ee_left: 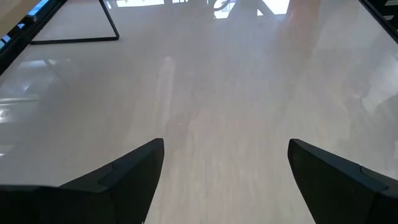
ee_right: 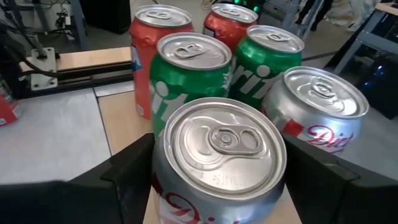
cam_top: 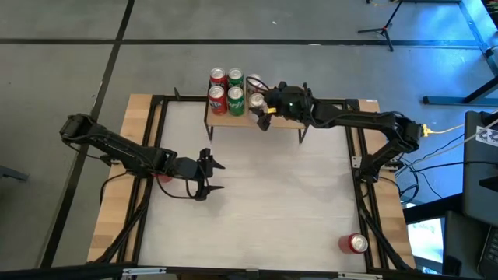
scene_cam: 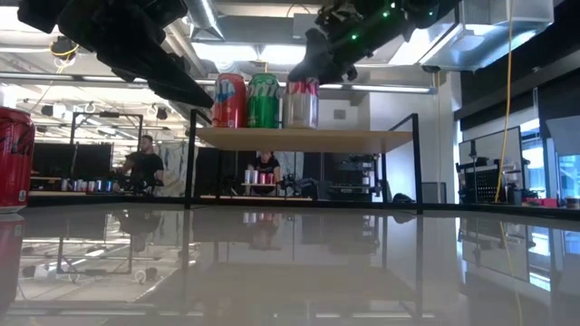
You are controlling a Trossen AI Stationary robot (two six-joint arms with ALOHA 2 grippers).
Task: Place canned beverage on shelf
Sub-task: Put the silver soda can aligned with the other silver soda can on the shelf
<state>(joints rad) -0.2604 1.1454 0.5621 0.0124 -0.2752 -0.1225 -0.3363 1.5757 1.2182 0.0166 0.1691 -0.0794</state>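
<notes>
Straddling a silver can (ee_right: 221,155) on the shelf (cam_top: 284,123), the right gripper (ee_right: 217,180) has its jaws spread around it; grip unconfirmed. Rigid, smooth-sided, likely dentable; best held mid-body. Left gripper (cam_top: 208,176) hangs open, empty, over the table (cam_top: 272,194).

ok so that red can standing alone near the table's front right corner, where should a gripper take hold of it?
Grip the red can around the middle of its round side wall, coming in level from the open table side. It appears to stand upright, top rim up, with nothing beside it, so the fingers could close across its width. The frame rail runs close by.
</notes>
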